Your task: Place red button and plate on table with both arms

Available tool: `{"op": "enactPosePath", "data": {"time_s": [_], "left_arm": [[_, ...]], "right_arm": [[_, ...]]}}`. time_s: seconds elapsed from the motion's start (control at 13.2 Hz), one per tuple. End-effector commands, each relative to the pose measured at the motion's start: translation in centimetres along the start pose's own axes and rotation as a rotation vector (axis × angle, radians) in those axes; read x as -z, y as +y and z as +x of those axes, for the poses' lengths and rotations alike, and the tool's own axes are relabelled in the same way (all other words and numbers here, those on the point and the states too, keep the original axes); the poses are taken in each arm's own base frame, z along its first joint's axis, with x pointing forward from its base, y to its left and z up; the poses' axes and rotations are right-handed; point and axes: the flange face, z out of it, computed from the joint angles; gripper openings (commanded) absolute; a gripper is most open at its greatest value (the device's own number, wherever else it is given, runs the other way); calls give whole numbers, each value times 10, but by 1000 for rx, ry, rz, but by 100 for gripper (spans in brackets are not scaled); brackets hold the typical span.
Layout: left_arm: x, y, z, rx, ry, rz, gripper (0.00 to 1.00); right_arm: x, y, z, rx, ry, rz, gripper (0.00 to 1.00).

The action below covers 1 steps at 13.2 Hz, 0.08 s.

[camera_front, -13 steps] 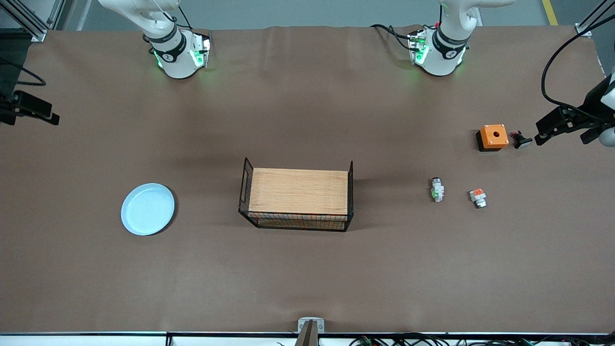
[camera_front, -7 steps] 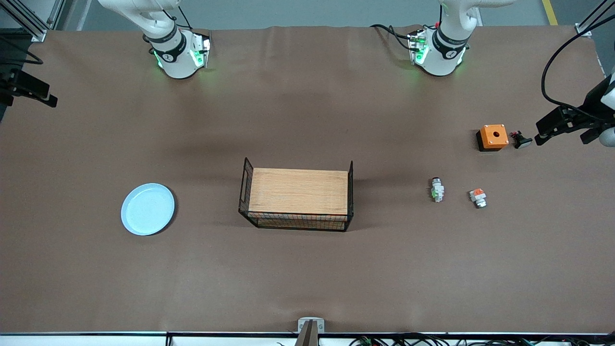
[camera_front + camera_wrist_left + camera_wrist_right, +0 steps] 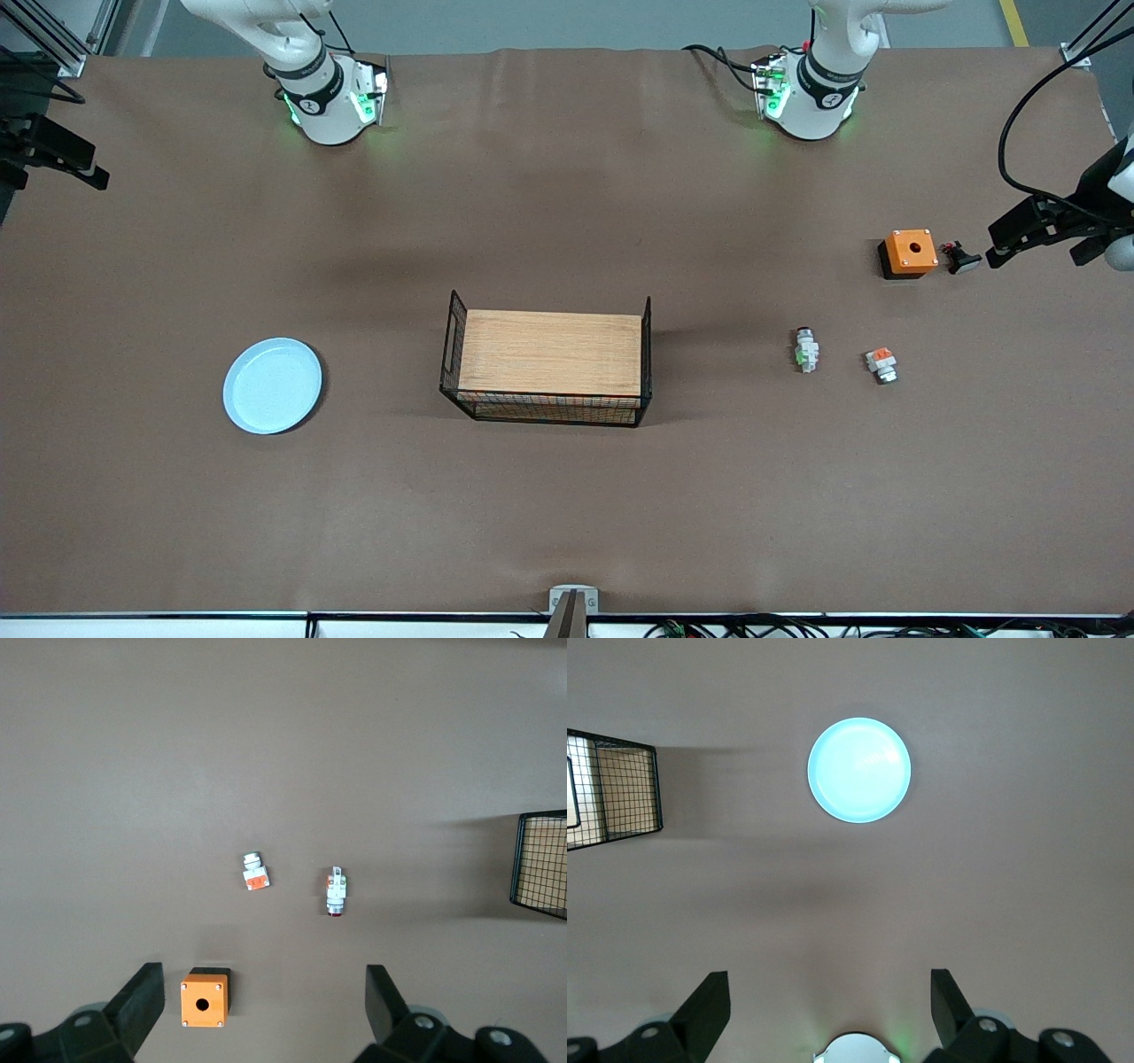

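The red button (image 3: 805,348), white and silver with a green patch, lies on the brown table (image 3: 567,514) between the basket and an orange-red piece; it also shows in the left wrist view (image 3: 335,891). The pale blue plate (image 3: 273,385) lies flat on the table toward the right arm's end and shows in the right wrist view (image 3: 859,771). My left gripper (image 3: 1010,244) is open and empty, high over the table's edge by the orange box; in its wrist view it (image 3: 263,1003) spans wide. My right gripper (image 3: 62,164) is open and empty, high over the table's other end (image 3: 828,1003).
A wooden-topped black wire basket (image 3: 549,368) stands mid-table. A white piece with an orange-red block (image 3: 881,364) lies beside the button. An orange box with a hole (image 3: 908,252) and a small black piece (image 3: 961,258) sit farther from the front camera.
My right gripper has risen toward the top of the front view at the table's edge. The left gripper, plate and button have not moved.
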Motion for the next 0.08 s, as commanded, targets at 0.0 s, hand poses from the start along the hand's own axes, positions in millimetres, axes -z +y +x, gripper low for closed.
{"op": "enactPosePath", "data": {"time_s": [0.0], "left_arm": [[5,0,0,7,-11,-19,100]], "right_arm": [[1,-9,-6,38,11,-18,100]]}}
